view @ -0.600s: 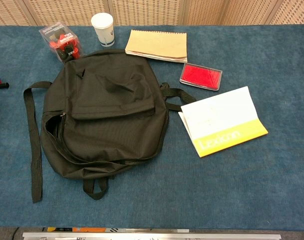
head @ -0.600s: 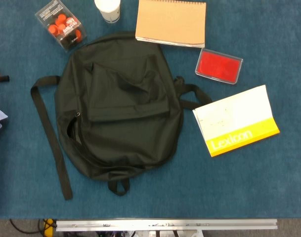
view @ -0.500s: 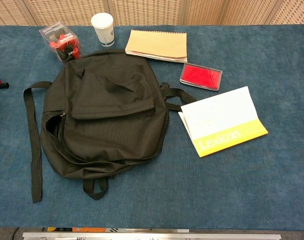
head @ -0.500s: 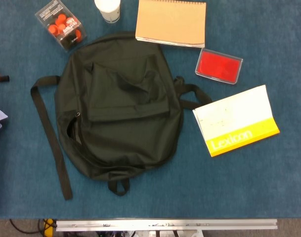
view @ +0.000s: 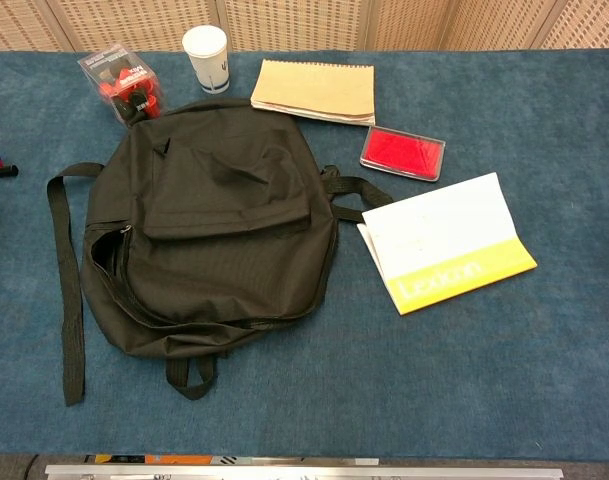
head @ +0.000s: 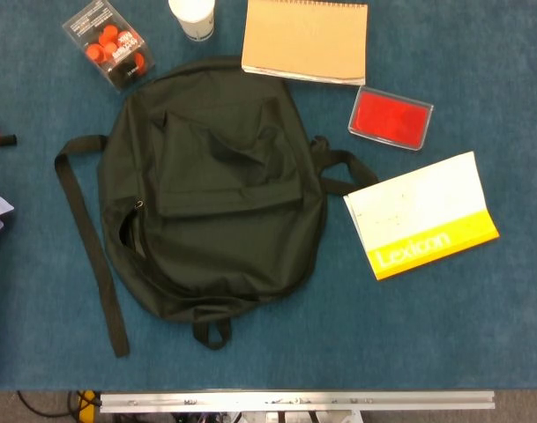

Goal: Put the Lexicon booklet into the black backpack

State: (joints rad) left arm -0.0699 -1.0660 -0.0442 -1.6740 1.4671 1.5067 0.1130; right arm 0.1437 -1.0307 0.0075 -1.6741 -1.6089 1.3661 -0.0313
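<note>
The Lexicon booklet [head: 421, 216] lies flat toward the right edge of the table [head: 480, 335], yellow band nearest the front, just beside the black backpack [head: 211, 189] and touching its right strap. Neither hand shows, so how their fingers stand cannot be told. The step, I judge, is lifting the booklet by a free edge; the zipper gap on the backpack's left side probably needs widening first.
</note>
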